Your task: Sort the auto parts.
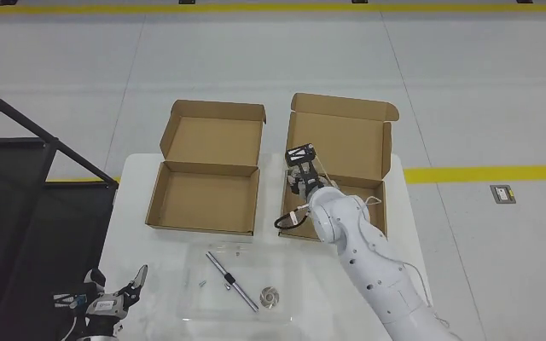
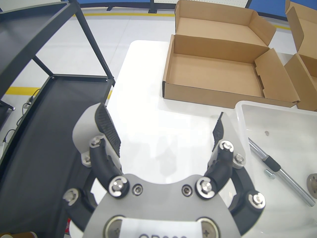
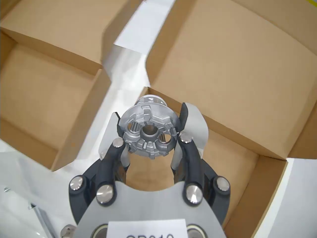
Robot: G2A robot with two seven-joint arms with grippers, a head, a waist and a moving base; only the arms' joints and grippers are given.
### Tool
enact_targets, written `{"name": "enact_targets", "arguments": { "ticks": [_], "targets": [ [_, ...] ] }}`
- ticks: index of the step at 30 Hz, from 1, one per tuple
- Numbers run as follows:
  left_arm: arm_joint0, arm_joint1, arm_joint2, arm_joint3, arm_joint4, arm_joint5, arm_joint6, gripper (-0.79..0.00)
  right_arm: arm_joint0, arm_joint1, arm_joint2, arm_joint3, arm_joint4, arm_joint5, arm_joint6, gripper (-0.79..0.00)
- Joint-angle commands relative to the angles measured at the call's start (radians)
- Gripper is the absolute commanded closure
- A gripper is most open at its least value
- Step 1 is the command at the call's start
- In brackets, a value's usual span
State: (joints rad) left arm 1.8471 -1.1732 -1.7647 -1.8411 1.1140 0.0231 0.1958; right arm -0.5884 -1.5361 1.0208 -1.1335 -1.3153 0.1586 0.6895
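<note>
My right gripper (image 3: 149, 127) is shut on a grey metal gear hub (image 3: 148, 131) and holds it above the far left corner of the right cardboard box (image 3: 230, 75). The top view shows the right gripper (image 1: 301, 179) over that box (image 1: 341, 136). The left cardboard box (image 1: 205, 196) lies open beside it. My left gripper (image 2: 163, 127) stands open over bare table at the near left, beside the clear plastic tray (image 2: 239, 115). In the tray lie a metal rod (image 1: 231, 280), a small round flange (image 1: 270, 297) and a bolt (image 2: 270, 174).
A black metal rack (image 2: 37, 58) stands just left of the white table (image 1: 136, 230). Both boxes have their lids folded up at the far side. The clear tray (image 1: 294, 281) sits at the table's near edge.
</note>
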Motion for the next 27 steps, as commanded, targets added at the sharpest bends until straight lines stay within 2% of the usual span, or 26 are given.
{"name": "enact_targets", "arguments": {
  "ticks": [1,6,13,15,16,17,19,27],
  "targets": [
    [0.0,0.0,0.0,0.0,0.0,0.0,0.0,-0.785,0.025,-0.005,-0.002,0.082,0.0,0.015,-0.008,0.0],
    [0.0,0.0,0.0,0.0,0.0,0.0,0.0,-0.785,0.074,-0.019,-0.018,0.226,0.007,0.018,0.021,0.0],
    [0.0,0.0,0.0,0.0,0.0,0.0,0.0,-0.785,0.12,-0.039,-0.04,0.352,0.029,-0.005,0.068,0.0],
    [0.0,0.0,0.0,0.0,0.0,0.0,0.0,-0.785,0.131,-0.044,-0.041,0.374,0.045,-0.026,0.076,-0.326],
    [0.0,0.0,0.0,0.0,0.0,0.0,0.0,-0.785,0.136,-0.045,-0.044,0.385,0.041,-0.027,0.079,-0.382],
    [0.0,0.0,0.0,0.0,0.0,0.0,0.0,-0.785,0.138,-0.048,-0.046,0.39,0.042,-0.025,0.078,-0.594],
    [0.0,0.0,0.0,0.0,0.0,0.0,0.0,-0.785,0.141,-0.051,-0.048,0.399,0.043,-0.022,0.076,-0.785],
    [0.0,0.0,0.0,0.0,0.0,0.0,0.0,-0.785,0.139,-0.053,-0.042,0.387,0.028,-0.011,0.081,-0.785]
  ]
}}
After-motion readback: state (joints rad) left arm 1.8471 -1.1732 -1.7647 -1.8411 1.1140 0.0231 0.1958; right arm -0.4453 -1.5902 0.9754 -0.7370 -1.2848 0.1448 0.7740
